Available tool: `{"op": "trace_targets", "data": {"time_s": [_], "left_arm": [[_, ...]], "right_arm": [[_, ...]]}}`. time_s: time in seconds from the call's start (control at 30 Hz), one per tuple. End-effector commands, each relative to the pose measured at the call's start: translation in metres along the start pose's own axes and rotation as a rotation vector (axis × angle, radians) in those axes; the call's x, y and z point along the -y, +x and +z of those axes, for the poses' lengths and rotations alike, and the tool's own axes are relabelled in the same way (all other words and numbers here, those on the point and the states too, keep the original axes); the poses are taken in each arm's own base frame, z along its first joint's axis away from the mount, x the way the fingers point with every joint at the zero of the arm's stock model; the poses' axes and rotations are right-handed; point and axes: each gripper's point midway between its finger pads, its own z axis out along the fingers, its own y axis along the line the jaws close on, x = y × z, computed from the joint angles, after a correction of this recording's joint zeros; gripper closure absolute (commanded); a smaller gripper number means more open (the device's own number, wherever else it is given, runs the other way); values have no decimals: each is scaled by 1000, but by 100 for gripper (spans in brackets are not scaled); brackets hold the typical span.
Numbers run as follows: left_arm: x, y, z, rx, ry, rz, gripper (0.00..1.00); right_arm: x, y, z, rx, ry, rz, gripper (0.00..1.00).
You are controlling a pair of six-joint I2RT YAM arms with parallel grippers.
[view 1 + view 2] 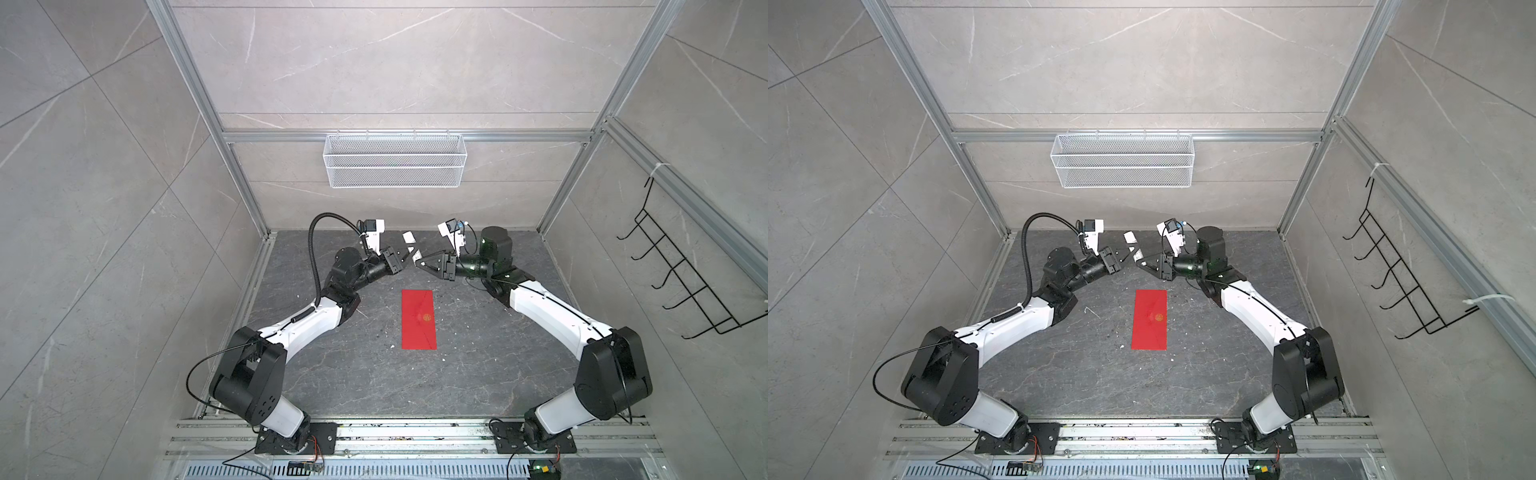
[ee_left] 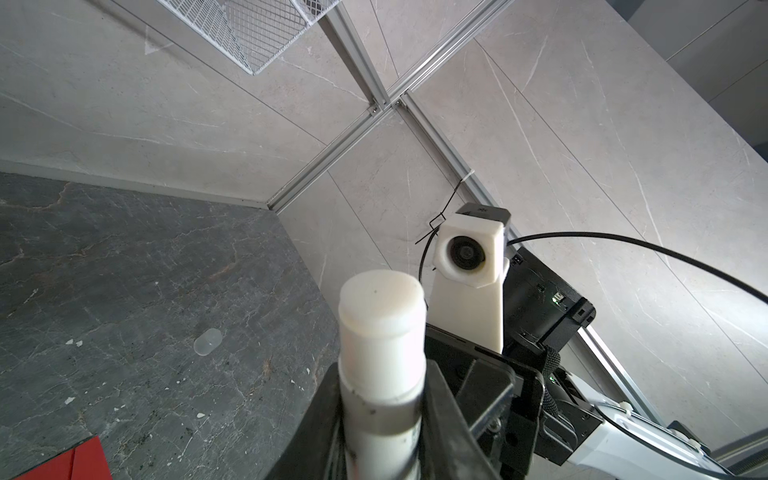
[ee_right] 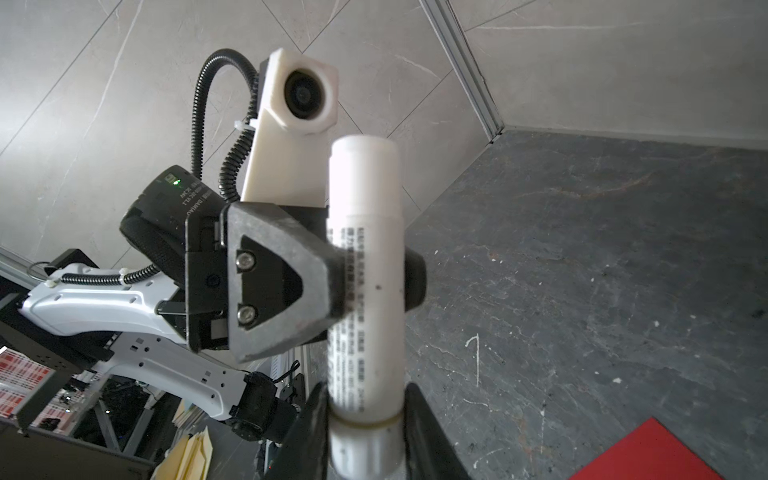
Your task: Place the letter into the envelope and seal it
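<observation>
Glue stick up close, clamped mid-tube in my left claw while my right claw pinches one end; the red envelope lies flat, emblem side up, on the dark counter, apart from both claws.

Red envelope, flat (gold emblem up)

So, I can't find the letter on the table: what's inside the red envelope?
Nothing inside shows. The envelope lies flat with its flap folded down, gold emblem up, so its contents are covered.
</observation>
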Motion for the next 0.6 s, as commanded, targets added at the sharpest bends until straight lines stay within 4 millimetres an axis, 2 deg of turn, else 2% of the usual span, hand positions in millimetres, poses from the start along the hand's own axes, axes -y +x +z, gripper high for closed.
{"op": "trace_targets", "data": {"time_s": [0.0,0.17,0.27,0.37,0.43,0.57], "left_arm": [[28,-22,2,51,86,57,100],[25,-20,3,47,78,57,100],[19,-17,3,36,54,68,100],[13,-14,2,27,24,83,100],[9,-12,1,23,7,91,100],[5,-10,1,19,-7,91,100]], "right_arm": [[-4,-7,3,8,-18,-18,82],[3,-12,0,37,50,-19,93],[10,-18,-6,65,166,-53,100],[21,-20,-12,61,389,-139,100],[28,-22,-17,47,599,-236,100],[27,-30,-23,40,927,-445,100]]}}
